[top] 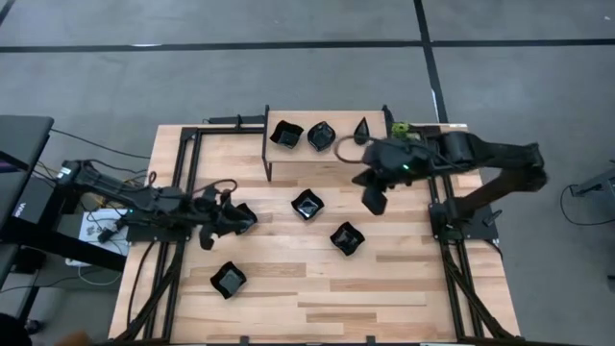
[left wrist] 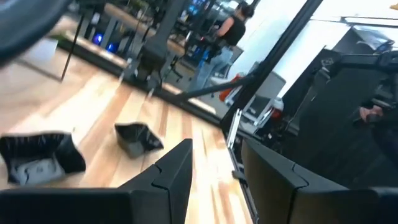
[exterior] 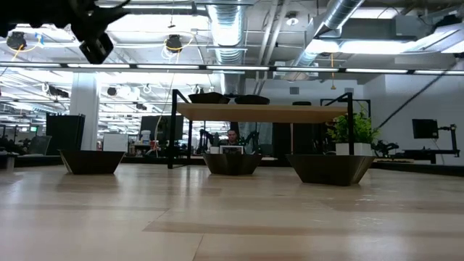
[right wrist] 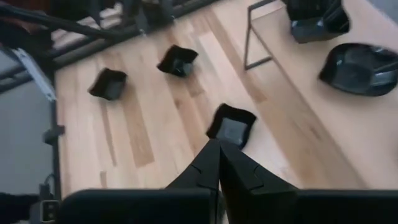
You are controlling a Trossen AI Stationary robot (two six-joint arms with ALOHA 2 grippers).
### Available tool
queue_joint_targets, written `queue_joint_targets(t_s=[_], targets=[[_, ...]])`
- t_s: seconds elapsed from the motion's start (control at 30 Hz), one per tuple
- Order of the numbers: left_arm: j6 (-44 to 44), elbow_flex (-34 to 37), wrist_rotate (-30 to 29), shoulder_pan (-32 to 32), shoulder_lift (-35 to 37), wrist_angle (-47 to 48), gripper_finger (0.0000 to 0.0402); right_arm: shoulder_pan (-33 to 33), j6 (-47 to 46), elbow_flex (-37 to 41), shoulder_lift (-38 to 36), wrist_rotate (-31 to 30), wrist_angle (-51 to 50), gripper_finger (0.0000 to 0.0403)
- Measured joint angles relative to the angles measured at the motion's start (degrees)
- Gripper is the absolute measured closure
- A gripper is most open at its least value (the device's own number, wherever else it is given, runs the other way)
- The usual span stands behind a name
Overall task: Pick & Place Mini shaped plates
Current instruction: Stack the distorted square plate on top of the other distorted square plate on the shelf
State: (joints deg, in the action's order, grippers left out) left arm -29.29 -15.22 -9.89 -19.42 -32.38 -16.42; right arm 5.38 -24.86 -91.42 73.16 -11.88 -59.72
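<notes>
Four mini shaped plates, glossy black, rest on their bases on the wooden table: one at the middle [top: 307, 203], one right of it [top: 347, 237], one near the front left [top: 229, 280], one at the left partly hidden under my left gripper. Three more [top: 285, 134] [top: 320, 135] [top: 362, 128] sit on the raised shelf [top: 327, 159] at the far side. My left gripper [top: 240, 216] hovers level over the table's left part, open, with nothing between its fingers [left wrist: 214, 180]. My right gripper [top: 374, 200] hangs high over the table's right part, slanting down, shut and holding nothing [right wrist: 219, 158].
A small green plant [top: 400, 128] stands at the shelf's right end. Black metal frames [top: 183, 192] [top: 447, 221] run along both table sides. Bare wood lies along the near edge [top: 365, 308]. A person [left wrist: 236, 25] stands in the room behind.
</notes>
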Motion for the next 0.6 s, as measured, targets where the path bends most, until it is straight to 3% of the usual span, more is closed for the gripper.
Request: queue_joint_targets(t_s=[0.17,0.37,0.6], targets=[[-4.20,0.00,-0.38,0.00,-3.56,-0.35,0.0261,1.90,-5.86,23.76,-15.52,-0.03,19.32,0.0403],[-6.82,-0.89,-0.41,0.00,-5.43,-0.36,0.0261,5.29,-8.22,49.93,-33.50,-0.13,49.62,0.0403],[-6.95,-5.03,-0.90,0.01,-8.65,0.49,0.0261,8.02,-8.08,69.95,-44.72,-2.81,76.31,0.0403]])
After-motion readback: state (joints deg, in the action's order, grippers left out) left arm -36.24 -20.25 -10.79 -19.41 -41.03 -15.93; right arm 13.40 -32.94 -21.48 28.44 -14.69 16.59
